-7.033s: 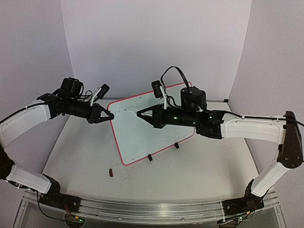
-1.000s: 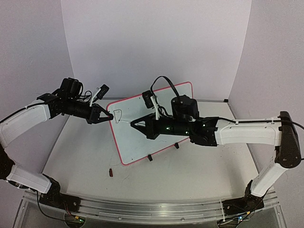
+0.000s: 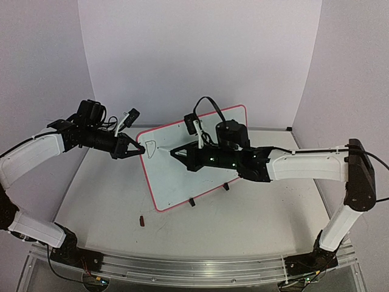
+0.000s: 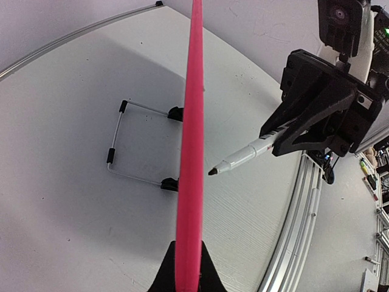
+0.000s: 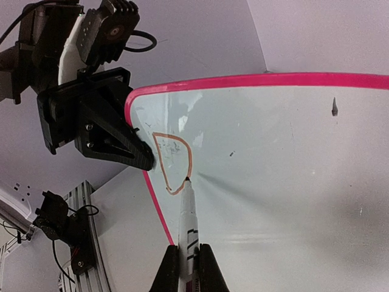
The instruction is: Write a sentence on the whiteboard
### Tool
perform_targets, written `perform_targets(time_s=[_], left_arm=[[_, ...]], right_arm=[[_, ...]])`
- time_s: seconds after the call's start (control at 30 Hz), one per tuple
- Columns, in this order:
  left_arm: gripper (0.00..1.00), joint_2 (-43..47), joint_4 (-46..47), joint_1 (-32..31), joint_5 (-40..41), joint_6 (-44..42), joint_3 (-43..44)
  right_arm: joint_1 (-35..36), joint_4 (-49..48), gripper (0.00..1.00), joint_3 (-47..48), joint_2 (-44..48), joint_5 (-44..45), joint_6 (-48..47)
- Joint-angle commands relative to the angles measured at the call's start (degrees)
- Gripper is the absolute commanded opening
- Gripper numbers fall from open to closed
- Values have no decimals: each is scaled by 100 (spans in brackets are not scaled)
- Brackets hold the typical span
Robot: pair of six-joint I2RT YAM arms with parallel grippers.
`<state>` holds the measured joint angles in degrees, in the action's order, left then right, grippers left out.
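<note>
**Marker on the board, first letter down!**

Near the front left, a small dark red piece [image 3: 141, 221] lies on the table [image 3: 255, 213], well apart from everything else. Behind it, mid-table, the whiteboard [image 3: 200, 176] stands tilted back on its black feet [image 3: 192, 202], with its left end nearer us. The right gripper [image 3: 173, 151] reaches in from the right, clenched around a marker [image 5: 187, 213]. The marker's tip is just right of a looped D, all there is of the sentence [image 5: 172, 163], up in the board's far left corner. Just left of that, the left gripper [image 3: 142, 148] is pinched onto the red frame [image 4: 193, 121], with the board's edge sandwiched between its fingers.
</note>
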<state>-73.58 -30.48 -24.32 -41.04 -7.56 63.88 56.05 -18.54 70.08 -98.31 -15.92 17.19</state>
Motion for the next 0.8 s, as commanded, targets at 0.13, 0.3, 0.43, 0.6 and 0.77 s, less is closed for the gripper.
perform_targets(time_s=[0.13, 0.3, 0.43, 0.6, 0.77], left_arm=[[0, -33, 22, -14, -96, -143, 55], [0, -38, 12, -11, -100, -143, 55], [0, -34, 11, -19, -99, -144, 58], [0, -27, -1, -16, -87, -164, 55], [0, -9, -3, -12, -78, -164, 55]], right_arm=[[12, -122, 0, 392, -204, 152, -59], [12, -20, 0, 422, -229, 360, -18], [17, 6, 0, 401, -213, 518, 29], [18, 26, 0, 315, -124, 755, 74], [15, 26, 0, 195, -25, 899, 111]])
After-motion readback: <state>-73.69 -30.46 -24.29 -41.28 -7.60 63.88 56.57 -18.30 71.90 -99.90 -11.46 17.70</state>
